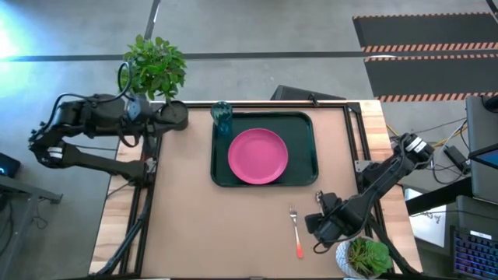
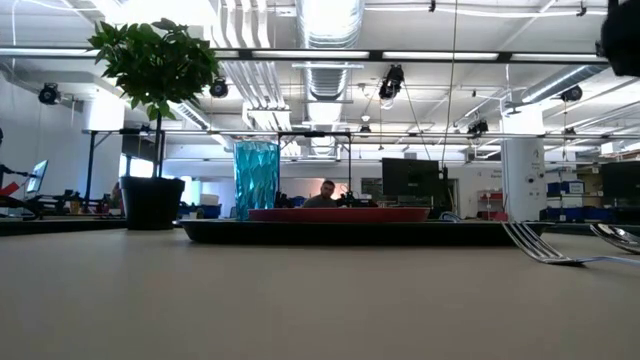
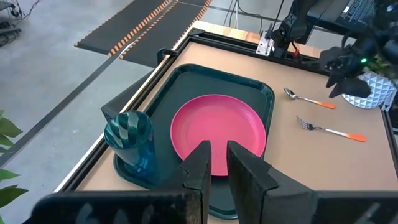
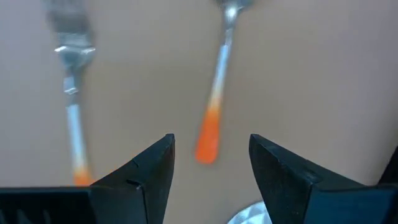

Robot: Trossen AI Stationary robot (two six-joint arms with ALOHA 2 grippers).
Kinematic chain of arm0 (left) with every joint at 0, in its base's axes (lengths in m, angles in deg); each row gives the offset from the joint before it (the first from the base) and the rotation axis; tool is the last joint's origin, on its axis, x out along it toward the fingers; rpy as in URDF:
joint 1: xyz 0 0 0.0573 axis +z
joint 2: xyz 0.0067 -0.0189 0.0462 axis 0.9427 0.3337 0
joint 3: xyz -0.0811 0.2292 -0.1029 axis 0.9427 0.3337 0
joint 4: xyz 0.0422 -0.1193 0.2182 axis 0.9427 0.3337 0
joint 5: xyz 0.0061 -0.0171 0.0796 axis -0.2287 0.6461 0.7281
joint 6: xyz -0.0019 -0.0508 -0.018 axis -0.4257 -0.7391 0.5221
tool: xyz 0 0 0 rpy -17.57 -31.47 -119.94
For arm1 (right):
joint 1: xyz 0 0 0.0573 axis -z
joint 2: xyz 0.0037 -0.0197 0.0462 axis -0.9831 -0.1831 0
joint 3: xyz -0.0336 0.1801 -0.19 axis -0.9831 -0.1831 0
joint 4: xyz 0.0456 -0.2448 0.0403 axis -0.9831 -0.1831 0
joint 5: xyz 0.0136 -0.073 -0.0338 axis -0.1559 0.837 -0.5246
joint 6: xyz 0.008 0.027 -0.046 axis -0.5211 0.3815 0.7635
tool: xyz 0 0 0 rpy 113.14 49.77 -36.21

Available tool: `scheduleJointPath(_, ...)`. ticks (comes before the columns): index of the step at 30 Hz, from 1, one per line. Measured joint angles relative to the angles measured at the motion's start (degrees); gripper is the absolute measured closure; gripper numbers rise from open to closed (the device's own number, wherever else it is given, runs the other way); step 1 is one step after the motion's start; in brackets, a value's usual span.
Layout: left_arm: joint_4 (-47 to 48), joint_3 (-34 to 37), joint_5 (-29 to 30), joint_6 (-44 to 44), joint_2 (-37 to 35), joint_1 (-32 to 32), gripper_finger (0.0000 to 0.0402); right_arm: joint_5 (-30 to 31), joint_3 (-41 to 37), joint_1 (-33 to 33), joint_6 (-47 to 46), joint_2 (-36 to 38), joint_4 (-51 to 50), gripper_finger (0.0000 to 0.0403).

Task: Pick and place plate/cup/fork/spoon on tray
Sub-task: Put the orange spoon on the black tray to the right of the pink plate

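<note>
The pink plate (image 1: 257, 155) lies flat in the dark green tray (image 1: 307, 124). The teal cup (image 1: 222, 117) stands upright in the tray's far left corner. The fork (image 1: 296, 230) and the spoon (image 3: 308, 98) lie side by side on the table, near and to the right of the tray. My right gripper (image 4: 211, 163) is open above them, its fingers level with the spoon's orange handle end (image 4: 208, 140), touching nothing. My left gripper (image 3: 219, 163) waits by the table's far left edge, its fingers a narrow gap apart, empty.
A dark pot with a leafy plant (image 1: 156, 66) stands at the far left corner, close to my left gripper. A white pot with a plant (image 1: 364, 258) stands at the near right edge, just to the near right of my right gripper. Bare table lies near and left of the tray.
</note>
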Motion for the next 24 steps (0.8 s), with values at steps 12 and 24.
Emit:
scheduleJointPath(12, 0.0, 0.7, 0.0, -0.3, -0.4, 0.0, 0.0368, 0.5, -11.8, 0.7, -1.3, 4.7, 9.9, 0.0207)
scheduleJointPath(24, -0.1, 1.6, 0.0, -0.3, -0.2, 0.0, 0.0368, 2.1, -14.9, 7.8, 8.1, 6.1, 15.4, 0.0207)
